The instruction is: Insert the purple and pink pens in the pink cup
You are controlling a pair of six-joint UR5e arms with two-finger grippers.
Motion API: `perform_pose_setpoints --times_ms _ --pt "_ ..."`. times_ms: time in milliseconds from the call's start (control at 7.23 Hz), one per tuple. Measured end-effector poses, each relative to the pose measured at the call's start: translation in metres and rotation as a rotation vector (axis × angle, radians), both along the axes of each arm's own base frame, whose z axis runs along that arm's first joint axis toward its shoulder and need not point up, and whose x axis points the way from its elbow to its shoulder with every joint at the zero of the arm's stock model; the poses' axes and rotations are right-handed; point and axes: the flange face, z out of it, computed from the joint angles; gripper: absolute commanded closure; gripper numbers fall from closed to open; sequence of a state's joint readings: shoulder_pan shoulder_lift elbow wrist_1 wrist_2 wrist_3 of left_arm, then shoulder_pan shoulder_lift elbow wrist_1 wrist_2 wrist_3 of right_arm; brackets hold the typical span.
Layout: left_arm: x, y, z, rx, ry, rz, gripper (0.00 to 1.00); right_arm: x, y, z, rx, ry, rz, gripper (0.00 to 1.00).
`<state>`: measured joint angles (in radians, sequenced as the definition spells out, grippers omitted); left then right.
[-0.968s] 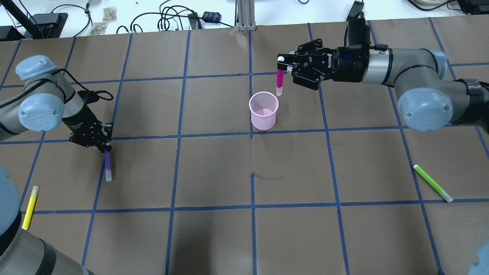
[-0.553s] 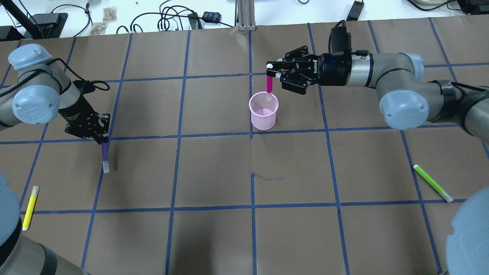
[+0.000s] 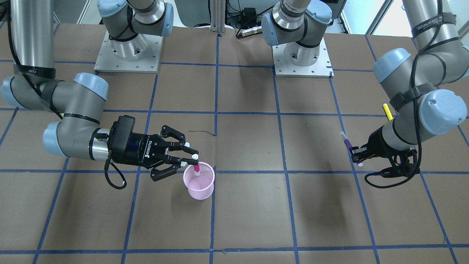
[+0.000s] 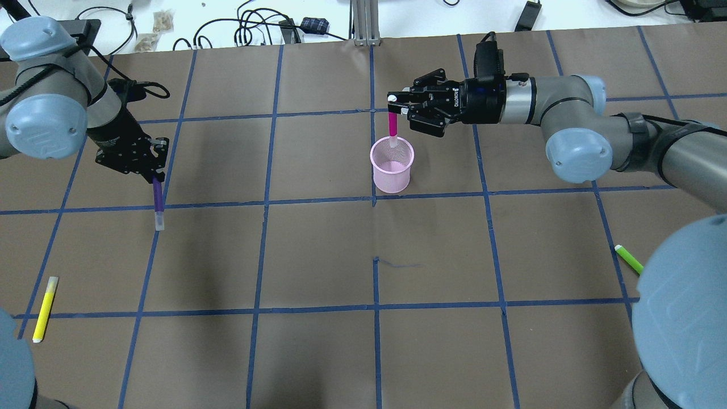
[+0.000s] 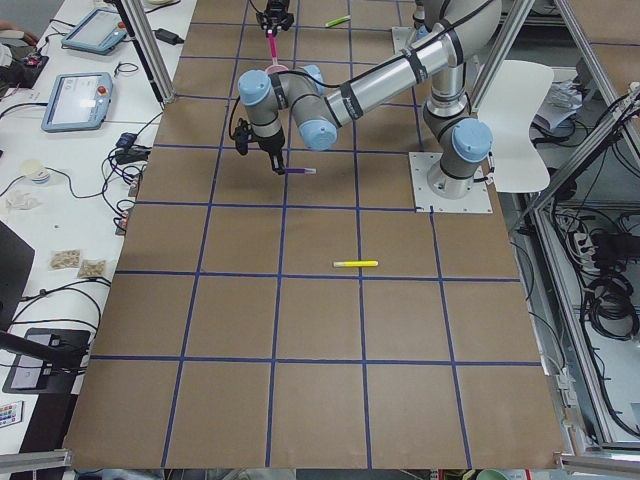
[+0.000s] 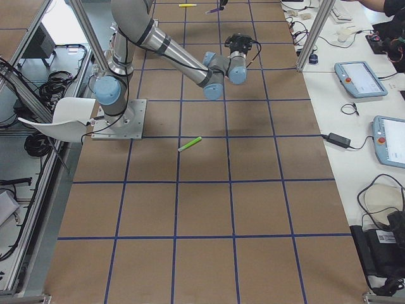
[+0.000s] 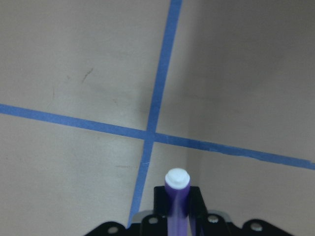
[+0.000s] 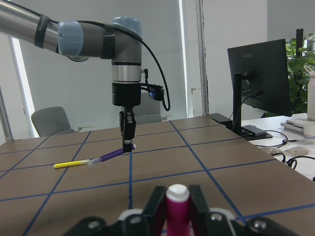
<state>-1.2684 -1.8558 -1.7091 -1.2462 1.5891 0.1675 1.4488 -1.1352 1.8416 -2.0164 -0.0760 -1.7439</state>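
The pink mesh cup point(image 4: 391, 170) stands upright near the table's middle, also in the front view point(image 3: 199, 187). My right gripper point(image 4: 393, 105) is shut on the pink pen point(image 4: 392, 126) and holds it upright above the cup. The pen's white lower end is at the cup's mouth point(image 3: 196, 169). My left gripper point(image 4: 154, 177) is shut on the purple pen point(image 4: 158, 199) and holds it clear of the table at the left, white cap hanging down. The left wrist view shows the purple pen point(image 7: 177, 196) between the fingers. The right wrist view shows the pink pen point(image 8: 177, 206).
A yellow pen point(image 4: 45, 308) lies at the front left of the table. A green pen point(image 4: 627, 258) lies at the right, partly hidden by my right arm's elbow. Cables and small boxes sit beyond the table's far edge.
My right gripper has moved left with the pink pen, from beside the cup to over its mouth. My left gripper has carried the purple pen up and toward the far side.
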Motion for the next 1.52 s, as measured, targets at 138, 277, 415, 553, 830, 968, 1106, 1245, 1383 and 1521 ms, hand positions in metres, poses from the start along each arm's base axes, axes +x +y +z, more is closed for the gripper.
perform_pose_setpoints --times_ms 138,277,415,553,830,968,1106,1245,1383,1521 --pt "-0.014 0.003 0.018 -0.041 0.008 -0.025 1.00 0.001 -0.001 0.002 0.016 0.001 0.001 0.00" --pt "-0.025 0.006 0.034 -0.074 0.009 -0.047 1.00 0.000 -0.001 0.009 0.064 0.002 -0.004 0.00" --pt "-0.035 0.010 0.048 -0.101 0.006 -0.063 1.00 -0.001 0.000 0.031 0.131 0.031 -0.012 0.00" --pt "-0.046 0.014 0.062 -0.129 0.001 -0.078 1.00 -0.004 0.002 0.063 0.172 0.139 -0.037 0.00" --pt "-0.096 0.015 0.095 -0.272 -0.005 -0.145 1.00 -0.025 -0.005 0.135 0.247 0.516 -0.240 0.00" --pt "-0.133 0.013 0.109 -0.373 0.000 -0.171 1.00 -0.036 -0.009 0.160 0.288 0.653 -0.330 0.00" --pt "-0.173 0.011 0.118 -0.475 0.015 -0.168 1.00 -0.047 -0.009 0.176 0.345 0.796 -0.391 0.00" --pt "-0.208 0.012 0.122 -0.552 0.040 -0.155 1.00 -0.062 -0.002 0.188 0.408 0.972 -0.439 0.00" --pt "-0.240 0.015 0.121 -0.587 0.066 -0.152 1.00 -0.074 0.012 0.202 0.495 1.128 -0.493 0.00" --pt "-0.274 0.020 0.120 -0.602 0.084 -0.165 1.00 -0.074 0.027 0.216 0.608 1.191 -0.579 0.00"
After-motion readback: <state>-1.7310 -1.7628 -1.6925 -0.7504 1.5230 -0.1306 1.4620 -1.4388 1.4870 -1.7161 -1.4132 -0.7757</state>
